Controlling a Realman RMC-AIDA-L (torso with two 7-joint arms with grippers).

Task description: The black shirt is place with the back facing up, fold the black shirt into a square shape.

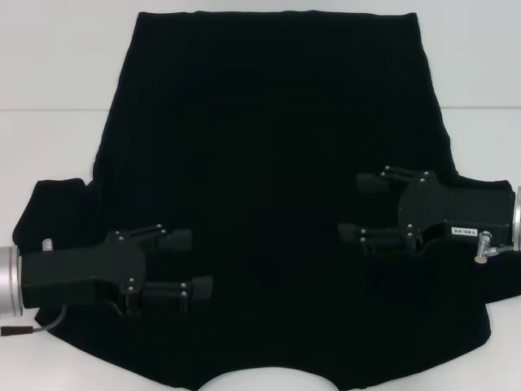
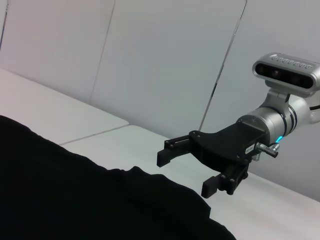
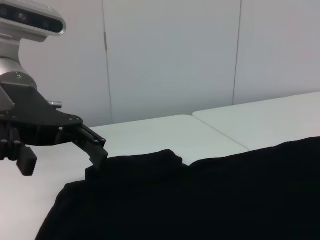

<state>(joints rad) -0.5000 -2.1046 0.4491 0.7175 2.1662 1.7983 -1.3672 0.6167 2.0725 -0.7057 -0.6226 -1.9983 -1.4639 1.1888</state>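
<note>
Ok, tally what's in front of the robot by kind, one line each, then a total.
Black shirt: 1, spread flat on the table, plain side up.
Grippers: 2, the left gripper and the right gripper, both open above the shirt near its sleeves.
White table: 1.
Total: 4.

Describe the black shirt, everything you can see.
The black shirt is a large, plain, soft-looking black fabric tee spread flat on the white table, no print showing. Its straight hem lies at the far side, the curved neckline at the near edge, short sleeves out to both sides. The left gripper and right gripper, both open, hang over its sleeve areas; from the wrist views they appear above the cloth, holding nothing.
</note>
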